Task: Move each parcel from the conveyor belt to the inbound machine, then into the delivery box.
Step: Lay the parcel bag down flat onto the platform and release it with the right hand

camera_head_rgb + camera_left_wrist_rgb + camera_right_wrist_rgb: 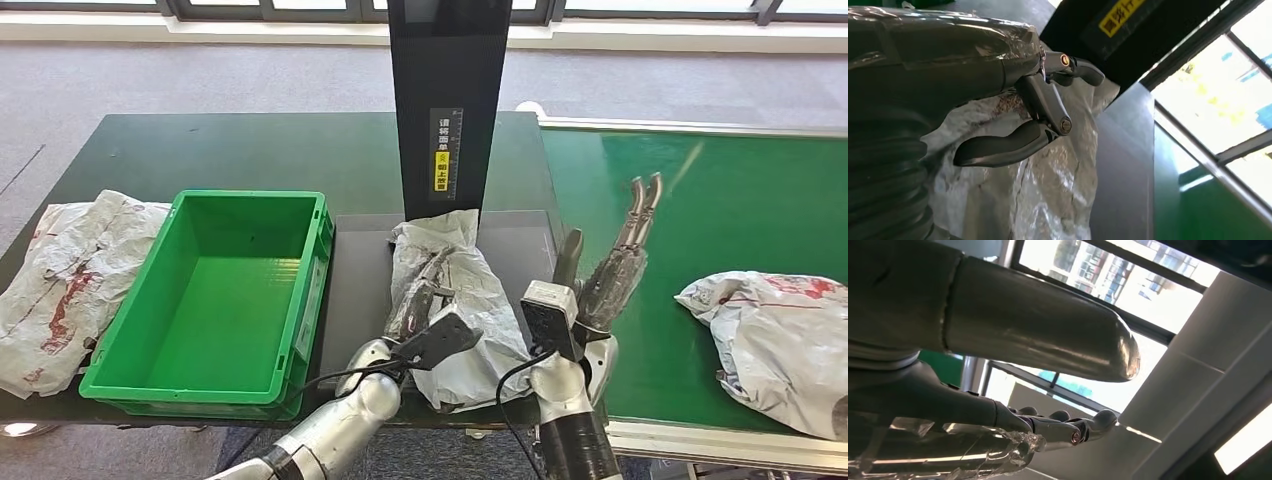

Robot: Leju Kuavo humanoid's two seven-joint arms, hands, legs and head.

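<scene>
**Parcel on the inbound machine, green box beside it**

While a crumpled white parcel [65, 285] lies at the table's left edge, the green delivery box [215, 300] just beside it holds nothing. Right of the box, a second white parcel [460, 300] rests on the dark plate of the inbound machine [350, 290], below its black upright column [445, 100]. The left hand [420, 300] lies on this parcel, fingers [998, 147] curled against the plastic; whether it grips cannot be told. The right hand [615, 260] is raised over the conveyor belt's [720, 210] left edge, fingers spread, holding nothing. A third parcel [780, 335] lies toward the belt's right edge.
</scene>
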